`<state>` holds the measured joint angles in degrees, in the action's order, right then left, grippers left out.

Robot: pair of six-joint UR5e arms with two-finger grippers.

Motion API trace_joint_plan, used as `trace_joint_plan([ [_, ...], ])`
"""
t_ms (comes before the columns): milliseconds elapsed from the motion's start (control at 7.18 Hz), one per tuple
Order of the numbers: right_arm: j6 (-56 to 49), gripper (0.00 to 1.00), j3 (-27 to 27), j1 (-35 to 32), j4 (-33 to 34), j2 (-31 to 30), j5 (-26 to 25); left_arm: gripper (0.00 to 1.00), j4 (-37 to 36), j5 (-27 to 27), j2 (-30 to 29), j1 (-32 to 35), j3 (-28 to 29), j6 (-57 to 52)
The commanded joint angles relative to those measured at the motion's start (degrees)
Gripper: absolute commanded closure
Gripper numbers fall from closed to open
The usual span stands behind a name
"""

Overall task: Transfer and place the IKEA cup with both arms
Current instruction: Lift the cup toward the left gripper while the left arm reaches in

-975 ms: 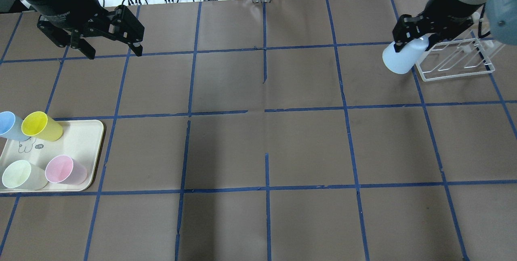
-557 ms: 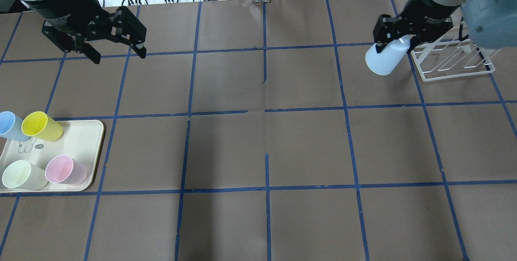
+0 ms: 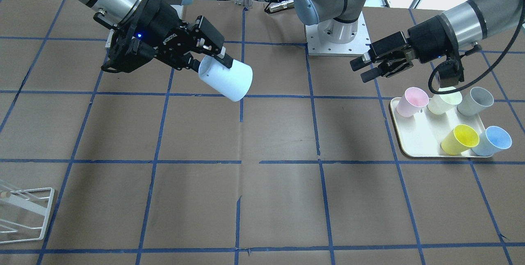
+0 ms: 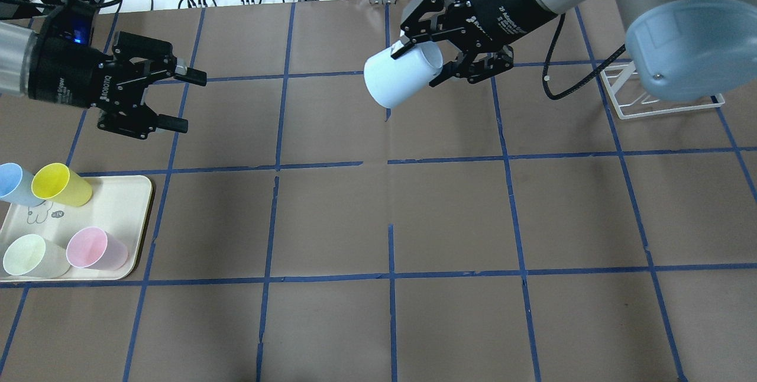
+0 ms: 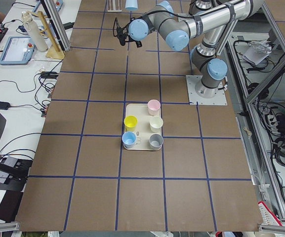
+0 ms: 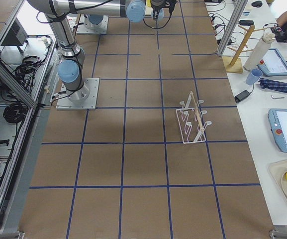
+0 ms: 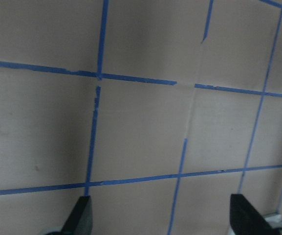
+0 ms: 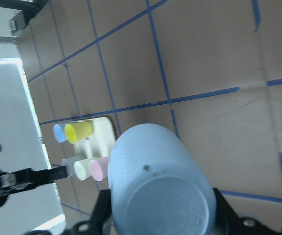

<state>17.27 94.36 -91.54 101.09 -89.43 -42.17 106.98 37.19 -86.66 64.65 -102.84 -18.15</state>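
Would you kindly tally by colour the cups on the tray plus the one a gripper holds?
Pale blue: 2, the IKEA cup in the right gripper and the blue cup on the tray
Yellow cup: 1
Pink cup: 1
Pale green cup: 1
Grey cup: 1
Total: 6

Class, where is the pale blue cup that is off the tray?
In the overhead view, the IKEA cup hangs tilted in the right tool above the far centre of the table, right of the open left tool.
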Motion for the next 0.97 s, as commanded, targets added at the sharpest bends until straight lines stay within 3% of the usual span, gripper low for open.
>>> trace_joint_plan([
  [0,0.9,1.0,0.9,2.5,-1.9,0.2,17.3,0.0,-0.2,-11.3,0.0,5.5,-4.6,-0.2],
  [139,0.4,1.0,4.0,4.5,-2.4,0.1,27.1,0.0,-0.2,-16.1,0.1,8.5,-4.6,0.3],
  [418,-3.0,1.0,10.7,5.1,-1.3,0.2,37.3,0.0,-1.1,-19.8,-0.4,11.7,-4.7,-0.3],
  [557,-3.1,1.0,11.3,5.1,-2.1,1.0,41.4,0.0,-1.2,-24.1,-0.4,13.4,-4.7,-0.2],
  [835,-3.1,1.0,11.4,5.1,-2.2,2.2,42.4,0.0,-1.3,-25.0,-0.4,15.5,-4.4,-0.1],
])
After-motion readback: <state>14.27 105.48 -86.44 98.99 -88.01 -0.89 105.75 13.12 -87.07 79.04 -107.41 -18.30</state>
